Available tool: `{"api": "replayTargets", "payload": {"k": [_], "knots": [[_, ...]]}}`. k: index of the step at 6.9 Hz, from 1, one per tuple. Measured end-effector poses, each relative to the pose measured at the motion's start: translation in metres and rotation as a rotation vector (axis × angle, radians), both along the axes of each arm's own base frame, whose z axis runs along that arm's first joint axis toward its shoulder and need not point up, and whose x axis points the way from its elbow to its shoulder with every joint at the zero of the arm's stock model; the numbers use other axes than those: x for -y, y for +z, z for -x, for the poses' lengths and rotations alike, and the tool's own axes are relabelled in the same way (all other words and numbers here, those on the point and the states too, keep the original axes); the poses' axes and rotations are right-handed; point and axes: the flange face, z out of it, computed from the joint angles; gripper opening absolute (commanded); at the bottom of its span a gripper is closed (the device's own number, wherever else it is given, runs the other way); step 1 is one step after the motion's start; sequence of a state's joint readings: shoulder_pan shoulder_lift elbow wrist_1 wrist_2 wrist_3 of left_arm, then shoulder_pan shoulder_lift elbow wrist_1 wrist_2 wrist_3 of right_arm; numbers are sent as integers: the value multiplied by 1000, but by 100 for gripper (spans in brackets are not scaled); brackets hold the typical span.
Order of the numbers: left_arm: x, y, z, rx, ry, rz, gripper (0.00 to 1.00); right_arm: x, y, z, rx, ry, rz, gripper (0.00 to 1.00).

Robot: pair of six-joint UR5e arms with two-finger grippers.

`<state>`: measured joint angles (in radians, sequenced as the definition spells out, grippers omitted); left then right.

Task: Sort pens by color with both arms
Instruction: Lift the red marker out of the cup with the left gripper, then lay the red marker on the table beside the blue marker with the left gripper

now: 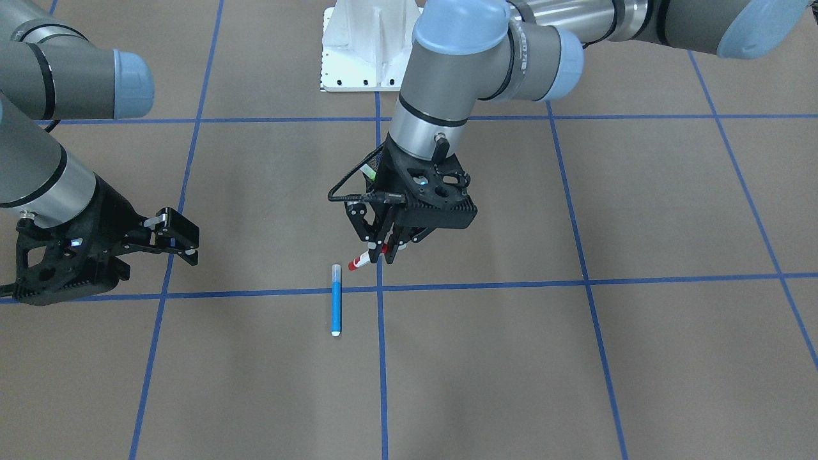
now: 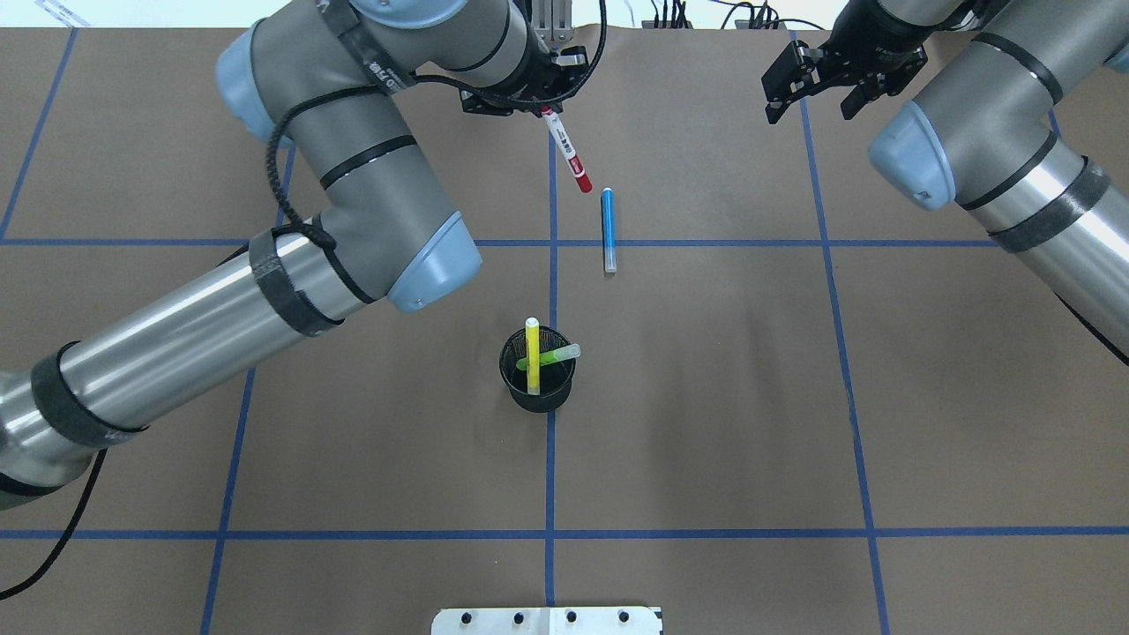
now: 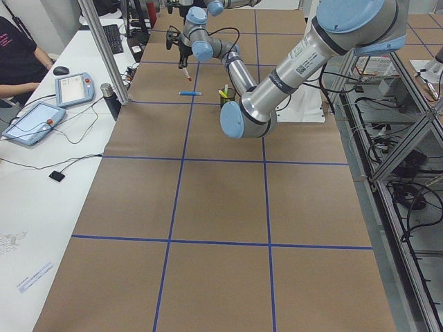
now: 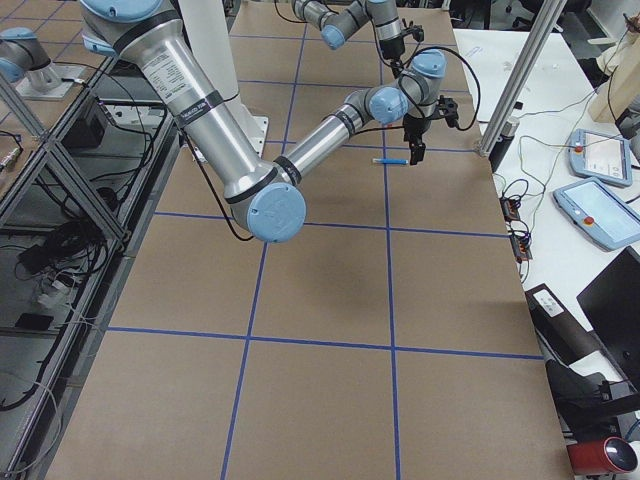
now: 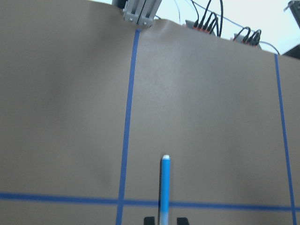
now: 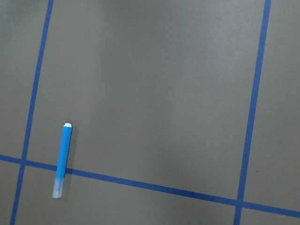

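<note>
- The brown paper-covered table (image 2: pixel 706 397) is gridded with blue tape lines (image 2: pixel 829 265); a white base block (image 1: pixel 364 51) sits at the robot's edge
- Four pens, one cup: a red marker (image 2: pixel 569 154), a blue pen (image 2: pixel 608 229), and a yellow highlighter (image 2: pixel 532 353) and green highlighter (image 2: pixel 556 356) standing in the black mesh cup (image 2: pixel 538 392)
- The left gripper (image 1: pixel 380 252) has its fingers closed on the red marker's upper end, which tilts cap-down just beside the blue pen
- The blue pen lies flat across a tape line
- The right gripper (image 2: pixel 810 113) hangs well apart from the pens, fingers spread wide, nothing between them
- In the front-facing view the left arm (image 1: pixel 447 96) blocks the cup; the overhead view shows it whole
- Both wrist views show only the blue pen
</note>
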<state>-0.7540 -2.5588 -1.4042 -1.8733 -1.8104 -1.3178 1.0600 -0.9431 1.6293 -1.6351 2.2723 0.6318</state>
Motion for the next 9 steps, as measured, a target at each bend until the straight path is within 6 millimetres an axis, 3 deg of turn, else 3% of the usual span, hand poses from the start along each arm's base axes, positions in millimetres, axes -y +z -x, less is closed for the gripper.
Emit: {"api": "replayTargets", "payload": {"k": [2, 4, 6, 9], "knots": [[43, 22, -27, 27, -94, -27, 18, -1, 1, -3, 1, 2, 1, 99], [67, 58, -46, 61, -135, -32, 18, -1, 1, -5, 3, 3, 1, 99], [69, 69, -60, 74, -131, -27, 19, -1, 1, -5, 3, 4, 1, 99], [51, 59, -84, 67, -110, -35, 19, -3, -2, -5, 9, 2, -4, 99]]}}
